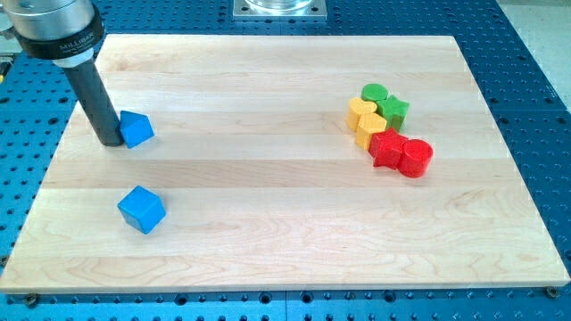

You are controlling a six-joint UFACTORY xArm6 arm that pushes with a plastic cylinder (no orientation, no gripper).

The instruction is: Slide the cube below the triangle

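Note:
A blue cube (142, 209) lies on the wooden board (268, 178) at the view's lower left. A blue triangle block (136, 129) lies above it, at the view's upper left. My tip (111, 141) rests on the board right at the triangle's left side, touching or nearly touching it. The cube is about a block's length and a half below the triangle and apart from my tip.
A tight cluster sits at the view's right: a green round block (374, 93), a green star block (394, 111), two yellow blocks (361, 111) (370, 127), a red star block (386, 148) and a red cylinder (416, 158).

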